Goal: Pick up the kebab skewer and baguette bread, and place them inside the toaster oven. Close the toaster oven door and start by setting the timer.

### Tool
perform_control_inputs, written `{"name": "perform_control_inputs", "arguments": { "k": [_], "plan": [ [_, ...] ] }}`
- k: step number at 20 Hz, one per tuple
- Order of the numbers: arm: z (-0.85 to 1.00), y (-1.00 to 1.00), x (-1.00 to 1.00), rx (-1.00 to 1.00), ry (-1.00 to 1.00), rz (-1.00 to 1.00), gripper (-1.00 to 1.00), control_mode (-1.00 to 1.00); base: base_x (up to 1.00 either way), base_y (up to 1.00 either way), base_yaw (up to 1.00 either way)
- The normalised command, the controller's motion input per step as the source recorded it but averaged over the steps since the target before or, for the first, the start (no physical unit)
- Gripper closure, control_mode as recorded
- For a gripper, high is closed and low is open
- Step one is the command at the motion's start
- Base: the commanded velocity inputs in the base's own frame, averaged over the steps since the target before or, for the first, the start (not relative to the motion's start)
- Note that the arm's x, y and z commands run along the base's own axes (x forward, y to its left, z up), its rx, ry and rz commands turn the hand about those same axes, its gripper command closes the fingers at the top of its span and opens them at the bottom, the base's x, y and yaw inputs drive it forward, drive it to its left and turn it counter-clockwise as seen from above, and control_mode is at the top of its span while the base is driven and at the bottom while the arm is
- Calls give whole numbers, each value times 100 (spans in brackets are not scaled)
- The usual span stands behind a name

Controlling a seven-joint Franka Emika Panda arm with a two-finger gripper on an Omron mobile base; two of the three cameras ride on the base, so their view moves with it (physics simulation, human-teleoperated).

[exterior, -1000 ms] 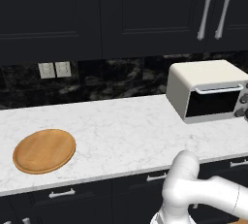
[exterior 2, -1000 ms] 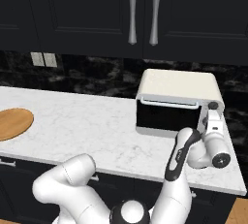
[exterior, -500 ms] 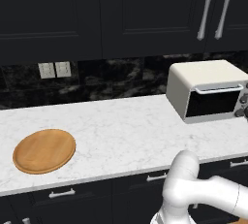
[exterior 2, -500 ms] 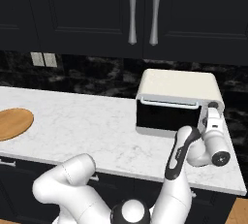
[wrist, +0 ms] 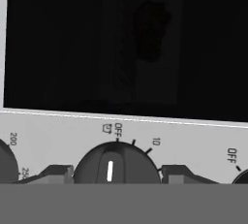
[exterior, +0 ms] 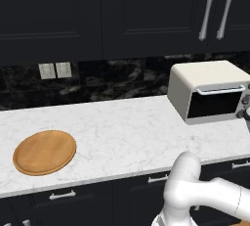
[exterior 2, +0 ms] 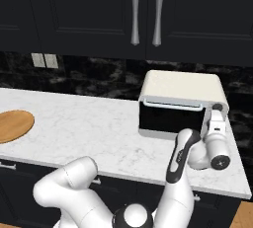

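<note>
The cream-white toaster oven (exterior: 195, 89) sits on the counter at the right of the left base view, its dark glass toaster oven door (exterior 2: 170, 119) shut under a silver bar handle. In the hand view the gripper (wrist: 116, 175) sits at the bottom centre, its fingertips (wrist: 53, 173) spread on either side of a dark timer knob (wrist: 116, 165) whose white pointer is at OFF; contact is unclear.

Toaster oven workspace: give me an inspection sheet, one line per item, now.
Surface: white marble counter.
Job's things: cream-white boxy toaster oven at the counter's right end, dark glass door shut; dark round knob with white pointer at OFF. Skewer and bread: nothing seen.
Clutter: round wooden plate, bare.
Grippers: gripper at the oven's control panel, fingertips either side of the knob; contact unclear.
Cables: nothing seen.
Surroundings: black cabinets above, silver handles; wall outlets.
</note>
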Motion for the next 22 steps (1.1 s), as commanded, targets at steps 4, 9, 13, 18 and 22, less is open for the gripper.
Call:
{"name": "perform_control_inputs", "arguments": {
  "k": [4, 9, 13, 18, 22],
  "plan": [
    [2, 11, 0, 0, -3, -12, 100, -100, 0, 0, 0],
    [9, 2, -15, 0, 0, -12, 100, -100, 0, 0, 0],
    [2, 0, -29, 0, 0, -9, 100, -100, 0, 0, 0],
    [0, 1, -28, 0, 0, -8, 100, -100, 0, 0, 0],
    [0, 3, -30, 2, 0, -7, 100, -100, 0, 0, 0]
  ]
}}
